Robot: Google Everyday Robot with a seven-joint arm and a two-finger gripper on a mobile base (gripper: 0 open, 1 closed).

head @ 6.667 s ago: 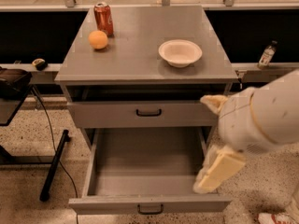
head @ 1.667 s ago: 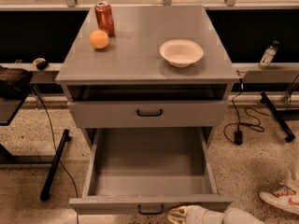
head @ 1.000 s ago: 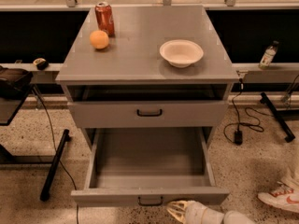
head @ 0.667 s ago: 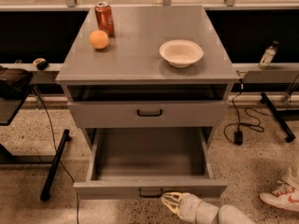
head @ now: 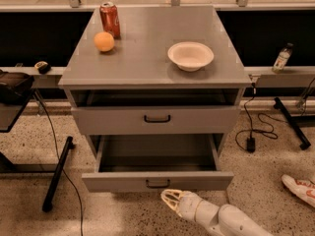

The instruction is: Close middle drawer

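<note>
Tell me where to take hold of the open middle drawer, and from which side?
Probably the black bar handle, centred on the flat front of the middle drawer, approached from the front: the drawer juts out toward the camera. The gripper sits just below it, slightly right.

Grey drawer (head: pixel 113 182), black handle (head: pixel 157 184); cream gripper (head: pixel 168 197) low before its front; red can (head: pixel 110 18); orange fruit (head: pixel 104 41); white bowl (head: pixel 190 55); speckled floor (head: pixel 118 216).
</note>
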